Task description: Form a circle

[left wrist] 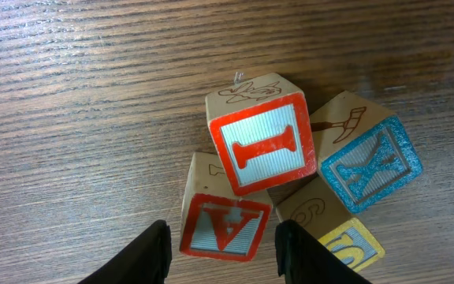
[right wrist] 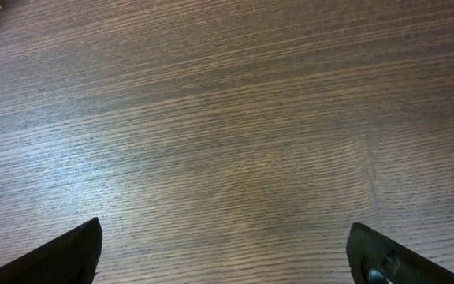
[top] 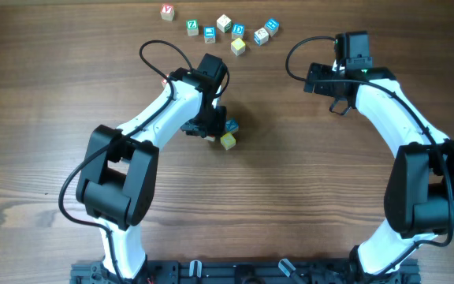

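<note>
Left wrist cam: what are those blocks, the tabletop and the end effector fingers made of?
Red "I" block: looks like pale wood, brown line drawing on its side; ridged red-and-white painted face.
Blue-lettered block: same wood, grainy-looking blue face.
Tabletop: dark wood grain, veneer or laminate, can't tell.
Left end effector fingers: matte black, probably plastic.

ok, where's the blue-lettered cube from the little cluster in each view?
Overhead: the blue-lettered cube sits about mid-picture, partly hidden.
Left wrist: right of centre, beside the red I cube.
Right wrist: not in it.
Shared landmark: the yellow cube right next to it, just below it in both views that show it.
</note>
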Controlling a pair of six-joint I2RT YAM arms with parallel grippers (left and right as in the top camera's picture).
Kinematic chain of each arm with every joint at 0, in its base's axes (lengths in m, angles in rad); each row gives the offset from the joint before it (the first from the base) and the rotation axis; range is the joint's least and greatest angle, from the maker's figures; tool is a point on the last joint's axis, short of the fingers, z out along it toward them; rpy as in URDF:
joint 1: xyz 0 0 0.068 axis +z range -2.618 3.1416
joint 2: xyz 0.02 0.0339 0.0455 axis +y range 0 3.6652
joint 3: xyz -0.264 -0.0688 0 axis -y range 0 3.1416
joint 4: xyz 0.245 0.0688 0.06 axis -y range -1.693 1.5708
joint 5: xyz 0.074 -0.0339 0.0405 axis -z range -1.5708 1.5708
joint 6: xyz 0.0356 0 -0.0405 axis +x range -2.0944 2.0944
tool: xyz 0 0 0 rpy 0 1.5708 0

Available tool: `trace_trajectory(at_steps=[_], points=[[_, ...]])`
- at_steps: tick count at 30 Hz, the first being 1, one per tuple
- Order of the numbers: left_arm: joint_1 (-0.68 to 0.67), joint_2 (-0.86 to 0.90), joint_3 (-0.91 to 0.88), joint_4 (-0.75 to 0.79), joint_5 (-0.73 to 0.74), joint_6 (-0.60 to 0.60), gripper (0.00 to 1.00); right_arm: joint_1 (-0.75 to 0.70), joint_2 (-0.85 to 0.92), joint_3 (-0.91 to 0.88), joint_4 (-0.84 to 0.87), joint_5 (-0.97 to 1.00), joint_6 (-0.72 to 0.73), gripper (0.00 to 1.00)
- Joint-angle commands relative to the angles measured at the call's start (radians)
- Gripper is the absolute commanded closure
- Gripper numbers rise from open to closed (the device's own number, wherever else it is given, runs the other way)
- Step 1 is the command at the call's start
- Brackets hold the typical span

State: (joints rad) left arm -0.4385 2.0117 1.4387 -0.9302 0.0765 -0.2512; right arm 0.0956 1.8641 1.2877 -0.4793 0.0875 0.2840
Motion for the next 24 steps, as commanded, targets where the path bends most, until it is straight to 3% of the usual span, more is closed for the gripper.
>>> trace_trajectory(at_steps=[1, 24], points=[[-0.003, -0.026, -0.014, 0.002, -0.006, 0.009, 0.54, 0.002, -0.022, 0.015, 0.0, 0.011, 0.005, 0.0], [-0.003, -0.026, -0.048, 0.028, -0.006, 0.009, 0.56, 0.002, -0.022, 0.015, 0.0, 0.011, 0.005, 0.0]])
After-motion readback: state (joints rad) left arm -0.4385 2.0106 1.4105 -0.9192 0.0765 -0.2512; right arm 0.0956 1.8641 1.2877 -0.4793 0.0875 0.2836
